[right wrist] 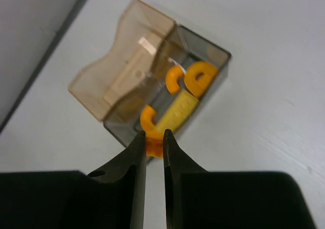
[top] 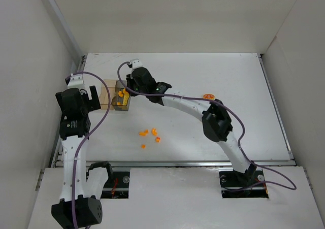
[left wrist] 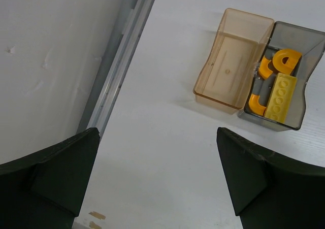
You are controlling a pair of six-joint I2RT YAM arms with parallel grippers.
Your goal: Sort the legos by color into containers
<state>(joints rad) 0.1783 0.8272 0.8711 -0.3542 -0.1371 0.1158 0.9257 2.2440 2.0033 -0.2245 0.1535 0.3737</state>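
Right wrist view: my right tool (right wrist: 154, 136) pinches an orange piece (right wrist: 154, 145) over the dark box (right wrist: 217, 61), which already holds curved orange pieces (right wrist: 200, 76) and a yellow plate (right wrist: 179, 111). The tan box (right wrist: 119, 76) looks empty. Several orange bits (top: 150, 133) wait on the tabletop (top: 228, 87), and my left tool (left wrist: 157, 158) hangs wide open.

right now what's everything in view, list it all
tan-clear square plastic box: one, tan, table's far left, looks empty
smoky dark grey plastic box: one, grey, joined to the tan box's right
orange curved plastic pieces: three, orange, in the grey box
pale yellow ridged plate: one, yellow, in the grey box
loose small orange pieces: at least four, orange, table middle
lone orange piece: one, orange, right of centre
white table: one, white, under everything
left gripper: one, black, open, empty
right gripper: one, black, shut on a held orange piece at the grey box
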